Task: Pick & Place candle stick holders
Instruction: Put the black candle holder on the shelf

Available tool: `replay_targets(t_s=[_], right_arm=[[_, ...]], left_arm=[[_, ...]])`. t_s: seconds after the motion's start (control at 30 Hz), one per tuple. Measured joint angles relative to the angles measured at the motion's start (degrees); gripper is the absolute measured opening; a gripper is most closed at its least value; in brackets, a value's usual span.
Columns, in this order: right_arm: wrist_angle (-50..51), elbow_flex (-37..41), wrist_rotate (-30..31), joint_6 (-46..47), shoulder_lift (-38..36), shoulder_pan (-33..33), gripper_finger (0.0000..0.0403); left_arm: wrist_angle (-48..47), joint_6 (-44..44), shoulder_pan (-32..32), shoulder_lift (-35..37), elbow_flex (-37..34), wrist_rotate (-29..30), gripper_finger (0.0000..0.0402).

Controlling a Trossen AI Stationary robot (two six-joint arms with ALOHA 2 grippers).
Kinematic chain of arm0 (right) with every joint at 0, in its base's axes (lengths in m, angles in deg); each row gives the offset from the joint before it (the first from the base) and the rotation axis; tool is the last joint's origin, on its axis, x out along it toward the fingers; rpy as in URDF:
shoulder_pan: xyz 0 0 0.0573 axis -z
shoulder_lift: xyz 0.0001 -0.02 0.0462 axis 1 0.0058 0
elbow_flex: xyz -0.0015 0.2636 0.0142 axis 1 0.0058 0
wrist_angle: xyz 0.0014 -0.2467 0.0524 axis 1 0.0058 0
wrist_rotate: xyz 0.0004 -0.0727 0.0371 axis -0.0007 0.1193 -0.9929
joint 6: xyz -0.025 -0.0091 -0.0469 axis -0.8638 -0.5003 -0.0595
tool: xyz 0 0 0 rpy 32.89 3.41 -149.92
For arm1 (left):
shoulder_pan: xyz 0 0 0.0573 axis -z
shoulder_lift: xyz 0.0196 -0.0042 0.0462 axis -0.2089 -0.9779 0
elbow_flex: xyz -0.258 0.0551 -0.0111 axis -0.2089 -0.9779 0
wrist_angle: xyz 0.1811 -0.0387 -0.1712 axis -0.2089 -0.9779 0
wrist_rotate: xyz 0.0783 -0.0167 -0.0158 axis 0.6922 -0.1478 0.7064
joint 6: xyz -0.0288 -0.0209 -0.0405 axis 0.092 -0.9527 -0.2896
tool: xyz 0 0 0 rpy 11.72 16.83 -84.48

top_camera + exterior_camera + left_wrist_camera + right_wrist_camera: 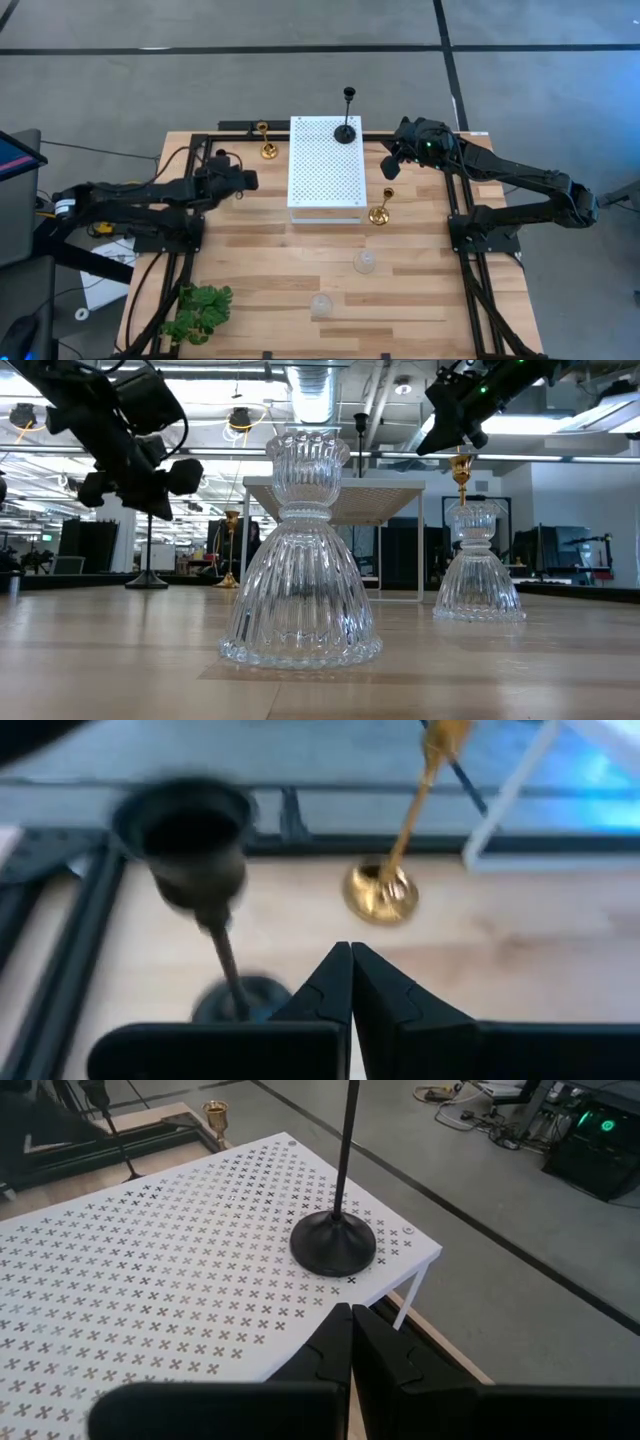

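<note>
From above, a pale wooden desk on grey floor carries a white board with a black candle holder at its far right corner. Gold holders stand left and right of the board; two glass holders sit nearer, beside a plant.

At desk level, a glass holder fills the foreground, with ceiling lights behind.

The left gripper is closed and empty, another black holder close before it.

The right gripper, closed and empty, hovers at the board's edge.

Pale wood-plank table, matt white perforated board, ribbed clear glass holders, shiny gold metal holders, matt black holder
</note>
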State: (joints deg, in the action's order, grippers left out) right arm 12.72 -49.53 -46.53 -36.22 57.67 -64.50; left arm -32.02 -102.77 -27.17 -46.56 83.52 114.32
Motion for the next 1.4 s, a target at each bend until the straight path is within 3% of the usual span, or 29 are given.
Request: replay_targets(t_s=[0.13, 0.27, 0.4, 0.77, 0.9, 1.13, 1.4], right_arm=[[0.67, 0.0, -0.01, 0.01, -0.02, -0.02, 0.0], [1.56, 0.0, -0.01, 0.01, 0.0, -0.02, 0.0], [1.43, 0.0, -0.01, -0.01, 0.0, 0.28, 0.0], [1.45, 0.0, -0.01, -0.14, 0.0, 0.53, 0.0], [1.45, 0.0, -0.01, -0.14, 0.0, 0.53, 0.0], [1.63, 0.0, -0.01, -0.12, 0.0, 0.52, 0.0], [2.96, 0.0, -0.01, -0.01, 0.0, 0.35, 0.0]], left_arm=[[-9.76, -8.93, 0.78, 0.21, 0.0, -3.94, 0.0002], [-20.52, -17.6, 1.77, 0.27, -0.01, 1.32, 0.0002], [-19.56, -17.66, 1.44, 0.69, -0.02, 5.97, 0.0005], [-18.25, -16.93, 1.44, 0.49, -0.02, 2.46, 0.0024], [-17.94, -14.62, 1.44, 0.49, -0.02, 2.49, 0.007], [-16.25, -17.65, 1.1, -2.83, -0.02, 2.47, 0.0193], [-4.42, -17.67, -2.99, -11.62, -0.02, 5.85, 0.0297]])
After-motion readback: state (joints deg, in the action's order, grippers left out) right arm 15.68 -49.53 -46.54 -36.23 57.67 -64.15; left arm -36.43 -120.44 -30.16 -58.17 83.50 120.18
